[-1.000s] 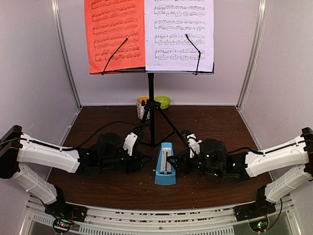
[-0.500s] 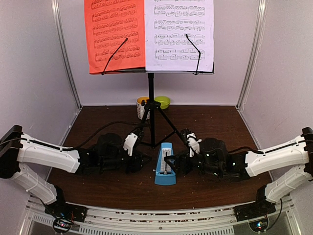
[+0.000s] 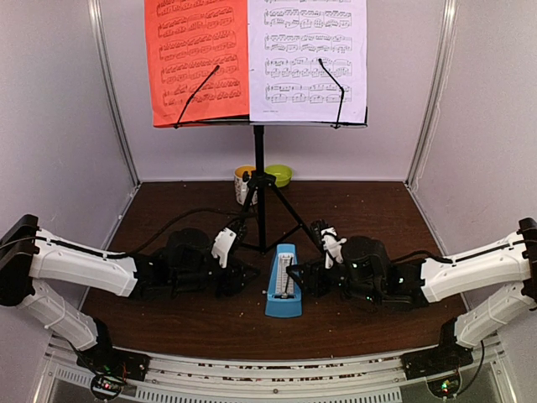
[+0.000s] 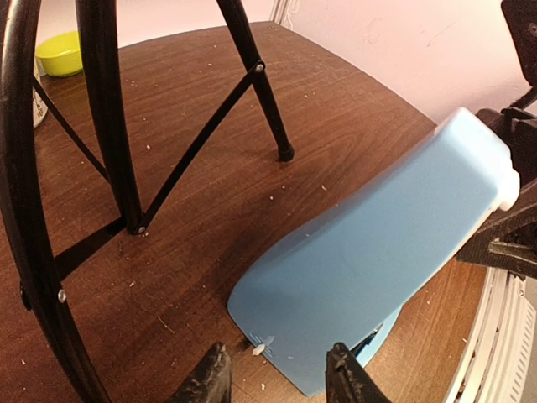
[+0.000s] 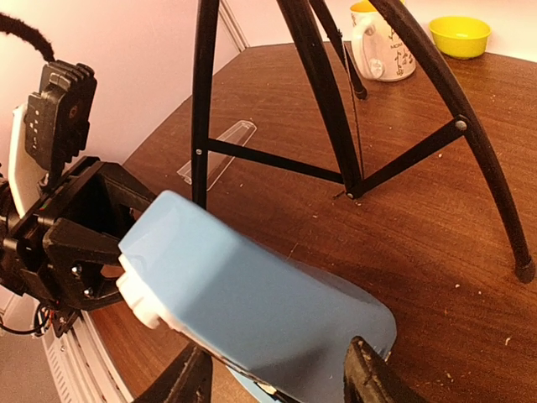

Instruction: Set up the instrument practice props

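Operator: Step in hand?
Technician: Metronome (image 3: pixel 284 285) placement. It stands on table (image 3: pixel 361 210) before stand (image 3: pixel 259 168), between left claw (image 4: pixel 277 369) and right claw (image 5: pixel 278 369), both spread. Next, probably: back off without tipping it.

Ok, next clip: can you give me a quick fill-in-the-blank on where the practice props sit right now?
1. On the music stand, seen from the top view, the red page hangs to the ___ of the pale page.
2. The clear cover of the light-blue metronome lies flat on the ___.
3. Behind the stand's legs, beside the green bowl, stands a white-and-orange ___.
Missing words: left; table; mug.
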`<state>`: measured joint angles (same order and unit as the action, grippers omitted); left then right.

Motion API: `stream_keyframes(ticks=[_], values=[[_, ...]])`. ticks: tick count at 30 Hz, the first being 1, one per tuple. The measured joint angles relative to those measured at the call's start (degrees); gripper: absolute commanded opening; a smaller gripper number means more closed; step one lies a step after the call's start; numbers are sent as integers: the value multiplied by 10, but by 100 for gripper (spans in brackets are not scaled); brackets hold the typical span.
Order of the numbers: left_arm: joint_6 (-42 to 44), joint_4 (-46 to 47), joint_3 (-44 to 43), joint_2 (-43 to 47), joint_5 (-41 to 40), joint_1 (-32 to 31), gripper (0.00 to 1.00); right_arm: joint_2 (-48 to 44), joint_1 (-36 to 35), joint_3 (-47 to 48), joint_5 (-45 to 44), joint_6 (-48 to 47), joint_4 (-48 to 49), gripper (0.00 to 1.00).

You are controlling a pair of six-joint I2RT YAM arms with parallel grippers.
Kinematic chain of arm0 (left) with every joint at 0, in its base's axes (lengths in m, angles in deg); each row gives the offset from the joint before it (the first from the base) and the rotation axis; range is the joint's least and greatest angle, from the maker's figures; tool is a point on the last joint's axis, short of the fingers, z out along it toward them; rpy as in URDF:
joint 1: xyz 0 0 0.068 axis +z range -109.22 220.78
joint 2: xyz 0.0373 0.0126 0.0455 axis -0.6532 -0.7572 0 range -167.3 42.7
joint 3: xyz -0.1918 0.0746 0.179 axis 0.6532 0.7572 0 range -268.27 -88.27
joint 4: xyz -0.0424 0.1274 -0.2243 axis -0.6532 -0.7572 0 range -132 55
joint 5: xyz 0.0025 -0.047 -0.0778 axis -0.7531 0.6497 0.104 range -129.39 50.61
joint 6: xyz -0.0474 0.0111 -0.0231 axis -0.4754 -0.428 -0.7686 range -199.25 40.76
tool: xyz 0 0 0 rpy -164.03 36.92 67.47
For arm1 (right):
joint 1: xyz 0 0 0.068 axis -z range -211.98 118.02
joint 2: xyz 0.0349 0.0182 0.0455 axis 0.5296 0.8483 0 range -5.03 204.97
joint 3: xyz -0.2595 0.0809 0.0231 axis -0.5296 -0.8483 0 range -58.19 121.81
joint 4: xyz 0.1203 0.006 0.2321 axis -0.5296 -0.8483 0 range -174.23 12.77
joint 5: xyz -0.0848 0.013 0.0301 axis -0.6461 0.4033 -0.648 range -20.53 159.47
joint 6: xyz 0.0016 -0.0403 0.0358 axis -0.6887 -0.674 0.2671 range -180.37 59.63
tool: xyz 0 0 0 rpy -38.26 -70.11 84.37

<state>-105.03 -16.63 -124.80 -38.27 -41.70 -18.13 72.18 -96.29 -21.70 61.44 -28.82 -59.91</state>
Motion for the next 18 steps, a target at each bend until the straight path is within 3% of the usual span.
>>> stream_keyframes(ticks=[7, 18], values=[[4, 0, 0, 0, 0, 0, 40, -13, 0, -11, 0, 0, -5, 53], [4, 0, -4, -5, 1, 0, 40, -21, 0, -25, 16, -5, 7, 80]])
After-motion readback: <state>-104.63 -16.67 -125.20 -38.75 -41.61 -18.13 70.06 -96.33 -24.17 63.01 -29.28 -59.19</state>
